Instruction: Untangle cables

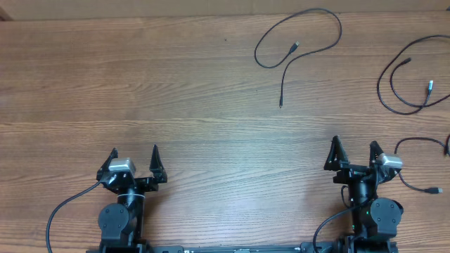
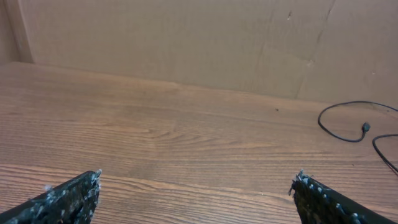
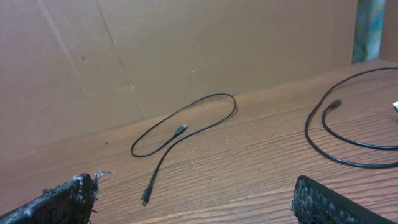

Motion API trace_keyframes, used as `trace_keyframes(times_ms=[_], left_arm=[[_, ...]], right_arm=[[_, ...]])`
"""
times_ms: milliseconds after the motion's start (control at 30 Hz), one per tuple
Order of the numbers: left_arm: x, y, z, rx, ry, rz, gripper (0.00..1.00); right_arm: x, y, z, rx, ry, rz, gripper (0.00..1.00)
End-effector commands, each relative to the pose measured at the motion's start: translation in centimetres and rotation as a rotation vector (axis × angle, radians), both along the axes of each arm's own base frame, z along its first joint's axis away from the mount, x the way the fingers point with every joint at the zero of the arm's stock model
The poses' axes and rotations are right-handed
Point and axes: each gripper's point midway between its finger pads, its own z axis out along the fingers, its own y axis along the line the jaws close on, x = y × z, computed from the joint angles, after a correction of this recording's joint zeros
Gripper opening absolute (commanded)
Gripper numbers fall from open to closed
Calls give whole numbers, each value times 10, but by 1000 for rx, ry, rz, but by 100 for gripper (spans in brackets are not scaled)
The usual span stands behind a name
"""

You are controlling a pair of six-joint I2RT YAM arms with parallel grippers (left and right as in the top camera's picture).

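Note:
Three thin black cables lie apart on the wooden table. One cable [image 1: 309, 31] forms a loop at the far centre-right, its tail running down to a plug; it also shows in the right wrist view [image 3: 186, 127] and the left wrist view [image 2: 348, 127]. A second cable [image 1: 404, 81] curves at the far right, with a silvery tip; it also shows in the right wrist view [image 3: 336, 134]. A third cable [image 1: 422, 165] lies at the right edge beside my right gripper [image 1: 355, 156], which is open and empty. My left gripper [image 1: 133, 158] is open and empty at the near left, far from all cables.
A brown cardboard wall [image 3: 186, 50] stands along the table's far edge. Thick black robot cables [image 1: 63, 211] trail from the arm bases at the near edge.

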Motion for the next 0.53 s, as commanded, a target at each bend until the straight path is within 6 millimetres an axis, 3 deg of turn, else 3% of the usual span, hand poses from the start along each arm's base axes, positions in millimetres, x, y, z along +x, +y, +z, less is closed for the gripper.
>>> trace_keyframes(times_ms=[0,500], left_arm=[[0,-2,0,18,-6,-12,99],[0,-2,0,18,-6,-13,100]], right_arm=[[0,0,-2,-6,-5,-2,100],[0,0,-2,-6,-5,-2,100]])
